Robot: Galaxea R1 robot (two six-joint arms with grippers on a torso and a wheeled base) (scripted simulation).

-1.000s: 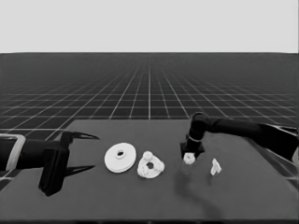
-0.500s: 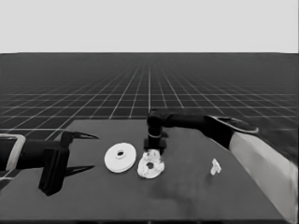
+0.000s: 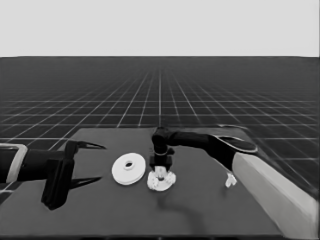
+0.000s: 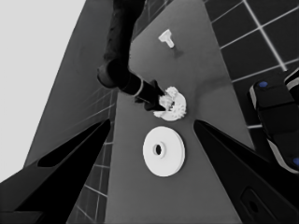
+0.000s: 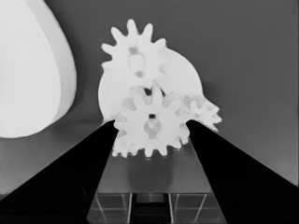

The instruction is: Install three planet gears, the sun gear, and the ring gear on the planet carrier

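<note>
step: i'm seating a gear (image 5: 150, 122) on the smaller round part (image 3: 161, 181), mid-table beside the larger round part (image 3: 128, 169) | right gripper (image 5: 150, 128) clamped on it | next: lowering squarely, meshing teeth, then releasing

The larger round part (image 3: 128, 169) is plain white with a small dark hole at its centre. The smaller round part (image 5: 184, 79) is white as well, and the toothed gears (image 5: 150, 122) on it are the same white, each with a dark centre hole. A thin white piece (image 3: 230, 180) matches them. The table (image 3: 100, 210) is a flat dark grey. The floor (image 3: 75, 100) is near black, ruled with a pale grid. The right arm (image 3: 270, 185) is pale grey, turning black toward the right gripper (image 3: 161, 166); the left gripper (image 3: 92, 162) is black.
</note>
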